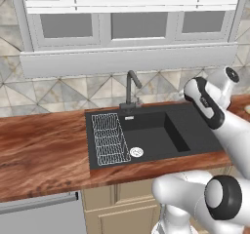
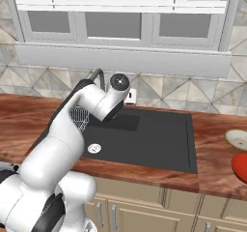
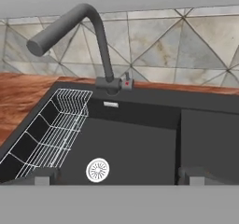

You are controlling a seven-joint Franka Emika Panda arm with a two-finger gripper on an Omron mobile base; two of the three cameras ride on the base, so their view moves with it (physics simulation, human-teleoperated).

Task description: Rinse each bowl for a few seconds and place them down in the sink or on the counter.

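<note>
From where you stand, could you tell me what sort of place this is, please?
A kitchen, most likely: a black sink with a tall faucet set into a wooden counter, tiled wall behind.

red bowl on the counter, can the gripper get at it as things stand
Probably yes, after a swing right: the red bowl sits uncovered right of the sink, beside the cream bowl, while the gripper points into the basin.

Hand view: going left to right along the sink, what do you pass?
Wood counter → white wire rack → round silver drain → raised black ledge of the sink. The dark faucet rises behind, above the rack and drain.
</note>
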